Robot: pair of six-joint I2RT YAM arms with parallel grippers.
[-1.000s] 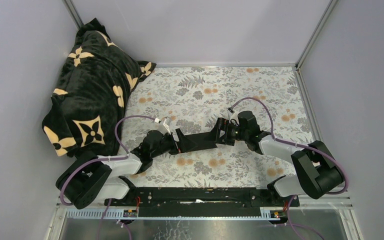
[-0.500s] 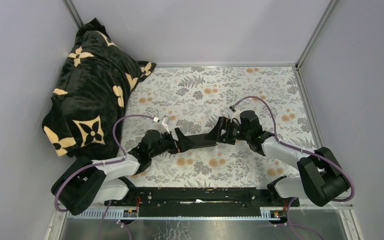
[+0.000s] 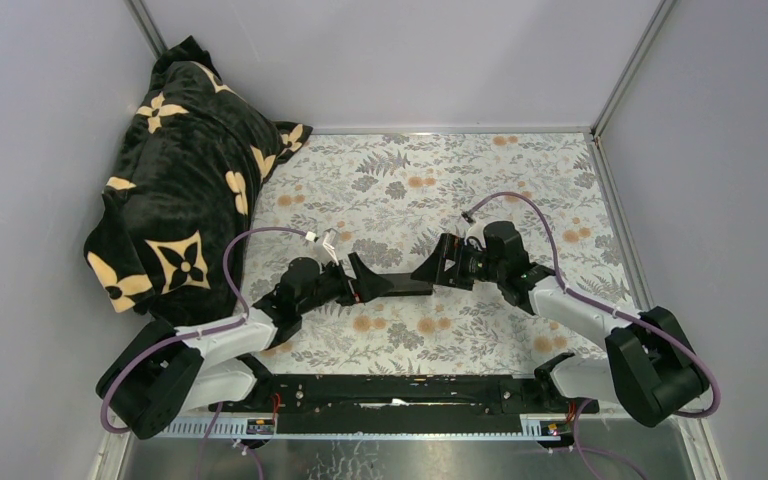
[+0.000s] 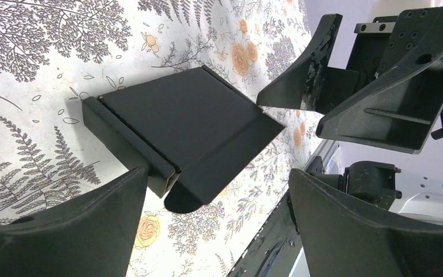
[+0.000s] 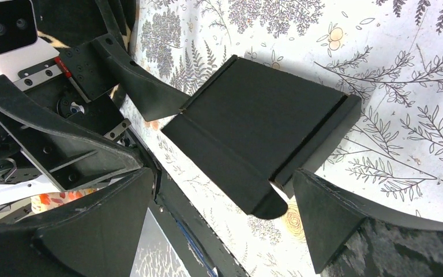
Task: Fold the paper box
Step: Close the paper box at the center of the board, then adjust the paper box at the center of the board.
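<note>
The paper box (image 3: 405, 287) is a shallow black carton with a rounded tab on its open flap, lying on the floral table between my two grippers. My left gripper (image 3: 365, 282) is at its left end and stands open, fingers either side of the near corner of the box (image 4: 184, 124) without pinching it. At the other end my right gripper (image 3: 430, 274) is open too. The box (image 5: 259, 124) reaches between its spread fingers. Each wrist view shows the other gripper beyond the box: the right gripper (image 4: 323, 92) and the left gripper (image 5: 115, 98).
A black plush blanket with cream flowers (image 3: 185, 170) is heaped in the back left corner. Grey walls close in the left, back and right sides. A black rail (image 3: 390, 392) runs along the near edge between the arm bases.
The box slanted up toward the right gripper before; now it lies level and looks shorter. Both arms' elbows have swung outward and down, and the grippers sit higher at the box's ends.
</note>
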